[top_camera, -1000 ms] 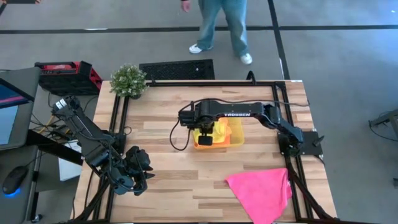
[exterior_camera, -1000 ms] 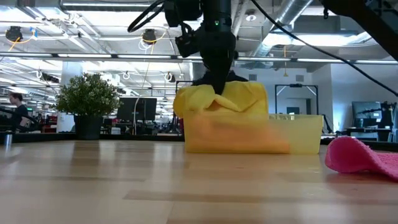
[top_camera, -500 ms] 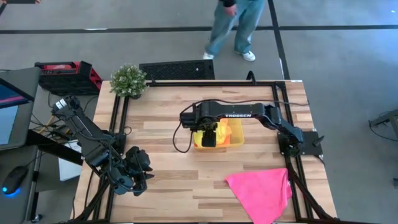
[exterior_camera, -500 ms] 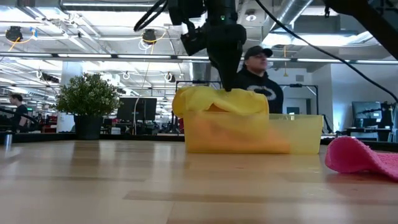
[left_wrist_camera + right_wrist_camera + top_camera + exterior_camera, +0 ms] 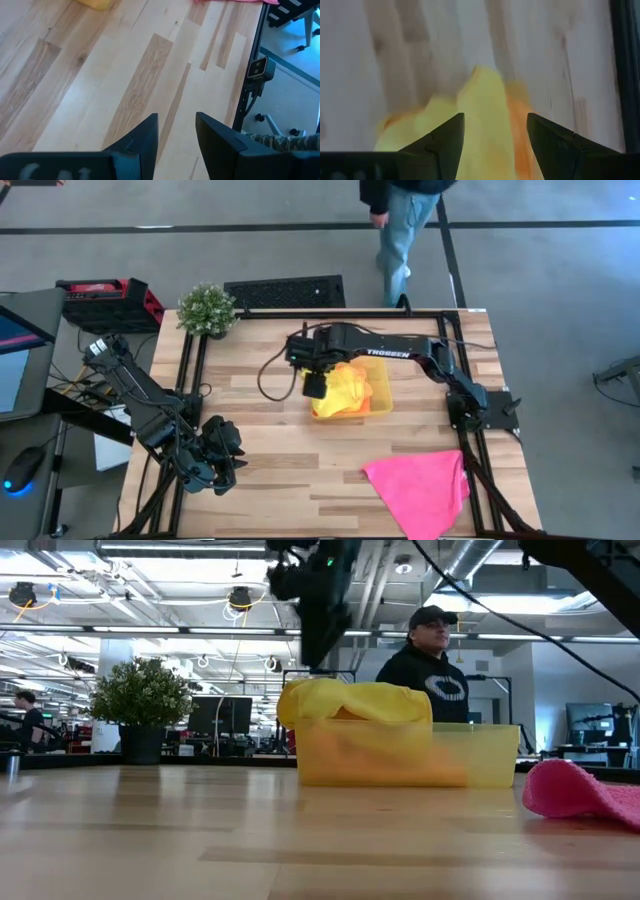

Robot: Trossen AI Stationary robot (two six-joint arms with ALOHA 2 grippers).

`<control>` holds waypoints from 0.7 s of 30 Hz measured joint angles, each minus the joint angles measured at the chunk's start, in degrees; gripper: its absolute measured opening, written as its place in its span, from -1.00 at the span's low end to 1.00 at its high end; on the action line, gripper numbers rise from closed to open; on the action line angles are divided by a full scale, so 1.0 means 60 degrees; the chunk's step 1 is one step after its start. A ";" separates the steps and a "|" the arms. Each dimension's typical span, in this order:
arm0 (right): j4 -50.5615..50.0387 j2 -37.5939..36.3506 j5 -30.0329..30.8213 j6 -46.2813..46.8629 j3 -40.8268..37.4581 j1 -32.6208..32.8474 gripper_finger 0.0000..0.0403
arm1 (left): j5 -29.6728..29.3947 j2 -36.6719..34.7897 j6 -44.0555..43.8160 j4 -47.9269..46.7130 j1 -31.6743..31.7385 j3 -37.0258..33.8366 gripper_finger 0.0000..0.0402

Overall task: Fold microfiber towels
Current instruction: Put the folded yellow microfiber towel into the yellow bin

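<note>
A bright yellow towel lies heaped in the translucent yellow tray near the table's middle. It bulges above the tray's rim at its left end. Orange cloth shows under it. My right gripper hangs open above the tray's left end, clear of the towel; in the right wrist view its fingers frame the yellow towel below. A hot pink towel lies spread on the table at the near right. My left gripper waits open at the near left, over bare wood.
A potted plant stands at the far left corner. A person walks just beyond the table's far edge. The black frame rails run along the table's sides. Bare wood lies between the tray and the left arm.
My right gripper has opened and let go of the yellow towel, then risen and gone toward the table's left and far edge. The towel's pulled-up peak has dropped and settled in a heap on the tray's left end. A person has walked to the right behind the table.
</note>
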 joint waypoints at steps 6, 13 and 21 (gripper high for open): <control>0.0696 0.0073 -0.0526 0.0013 -0.0799 -0.0334 0.19 | -0.0004 0.0001 -0.0004 0.0000 0.0000 0.0000 -0.39; 0.0446 0.0088 -0.0590 0.0011 -0.1680 -0.0179 0.19 | -0.0007 -0.0003 0.0007 0.0000 0.0003 0.0000 -0.39; 0.0340 0.0102 -0.0348 0.0176 -0.1981 -0.0050 0.19 | -0.0022 -0.0002 0.0044 -0.0058 0.0003 0.0000 -0.39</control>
